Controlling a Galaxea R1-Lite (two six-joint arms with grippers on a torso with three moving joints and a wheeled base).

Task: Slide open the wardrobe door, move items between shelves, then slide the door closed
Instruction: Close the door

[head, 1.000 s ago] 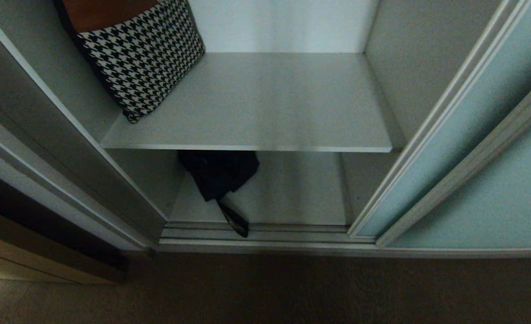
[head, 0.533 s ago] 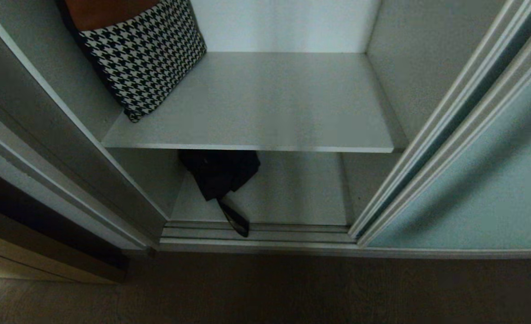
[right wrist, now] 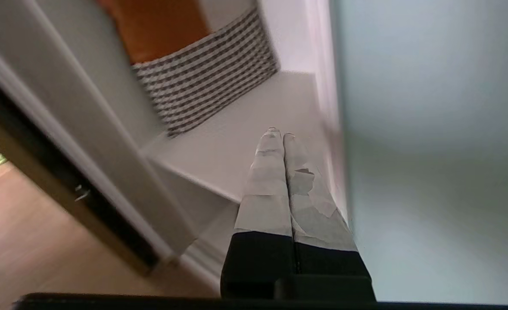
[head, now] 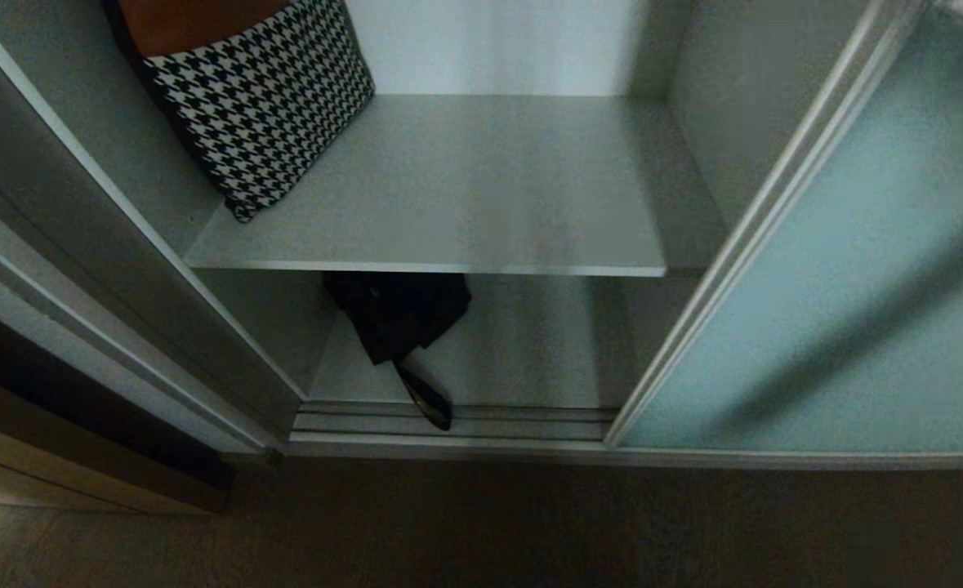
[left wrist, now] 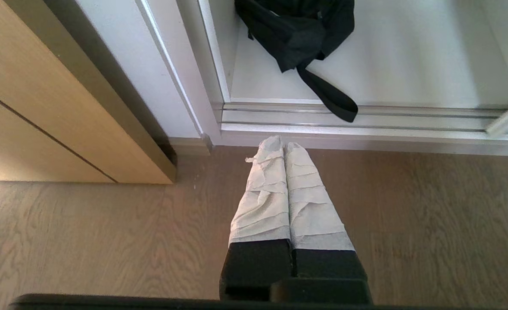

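Closing looks to be the step in hand: we see the sliding door (head: 824, 269) at three o'clock in the head view, its frosted glass covering the right part of the opening. The right fingers (right wrist: 278, 137) are pressed together, gripping nothing, just beside the door's leading edge in the right wrist view. We judge the panel stiff, smooth and slippery on its glass face, so a push against the metal frame edge would serve better than a pinch. The left fingers (left wrist: 279, 146) are also closed and empty, hanging over the floor (left wrist: 85, 241) near the bottom track (left wrist: 366, 116).

The black garment (head: 395, 314) lies on the lower shelf (head: 530, 351) at six o'clock, its strap (head: 425, 400) dangling across the track. It looks soft, light and floppy; we would take it by the bunched middle. The strap could foul the door. On the upper shelf (head: 465, 188), at eleven o'clock, a houndstooth bag (head: 260, 98) leans on the side wall.
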